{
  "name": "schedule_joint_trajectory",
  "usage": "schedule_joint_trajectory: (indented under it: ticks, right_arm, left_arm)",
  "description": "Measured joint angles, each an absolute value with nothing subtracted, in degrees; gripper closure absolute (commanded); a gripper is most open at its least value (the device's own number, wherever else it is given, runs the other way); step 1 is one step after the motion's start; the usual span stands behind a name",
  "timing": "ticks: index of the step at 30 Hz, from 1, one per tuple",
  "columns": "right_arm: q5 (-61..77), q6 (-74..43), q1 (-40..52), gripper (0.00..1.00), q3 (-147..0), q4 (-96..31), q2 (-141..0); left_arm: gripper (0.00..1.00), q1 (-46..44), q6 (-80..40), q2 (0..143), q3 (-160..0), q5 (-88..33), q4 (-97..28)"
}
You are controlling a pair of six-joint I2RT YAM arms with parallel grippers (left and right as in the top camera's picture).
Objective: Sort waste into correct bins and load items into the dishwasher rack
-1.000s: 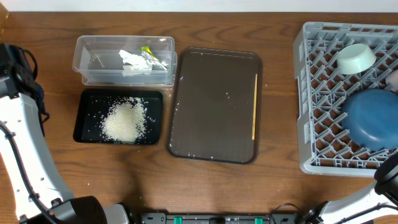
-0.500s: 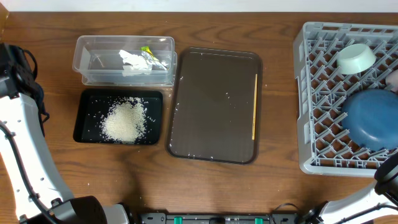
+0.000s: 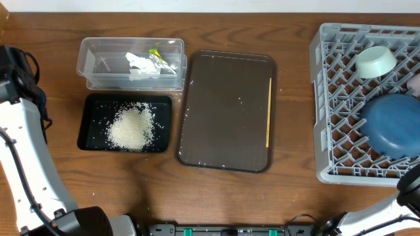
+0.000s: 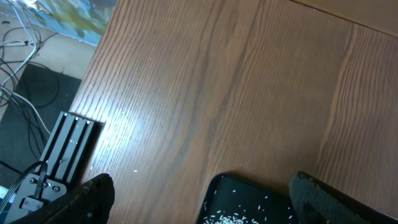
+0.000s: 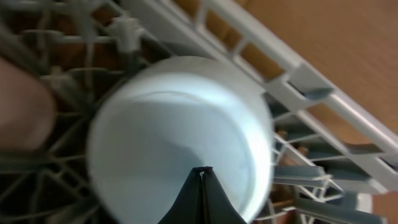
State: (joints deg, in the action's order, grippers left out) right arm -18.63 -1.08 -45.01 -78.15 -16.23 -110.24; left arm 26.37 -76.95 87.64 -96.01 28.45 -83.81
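The left gripper (image 4: 202, 193) jaws are spread apart over the table, left of the black tray (image 4: 261, 190); the right gripper (image 5: 200, 186) jaws are pressed together over the light blue bowl (image 5: 180, 124).

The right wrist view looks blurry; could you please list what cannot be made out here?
Right wrist: pale bowl, blurred by closeness; which bowl it is cannot be told.
Overhead: pink cup, cut off by the right edge.
Left wrist: black tray, cut off by the bottom edge; its contents mostly out of frame.

Left claw (image 4: 205, 198) fingers spread over wooden table (image 4: 217, 81); black tray (image 4: 255, 196) corner between them, rice grains (image 4: 225, 219) inside.
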Motion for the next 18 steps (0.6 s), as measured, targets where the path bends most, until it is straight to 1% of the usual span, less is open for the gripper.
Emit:
schedule_joint_trajectory:
  ticks: [12, 18]
  right_arm:
    - [-15.8, -1.5, -50.3, 0.99, -78.1, -15.2, -110.2]
    - [-14.7, -2.2, -50.7, 0.99, -78.1, -15.9, -110.2]
  left_arm:
    - [0.08, 26.4, -76.9, 87.6, -96.0, 28.4, -83.8]
    - [0.08, 26.4, -76.9, 87.6, -96.0, 28.4, -83.8]
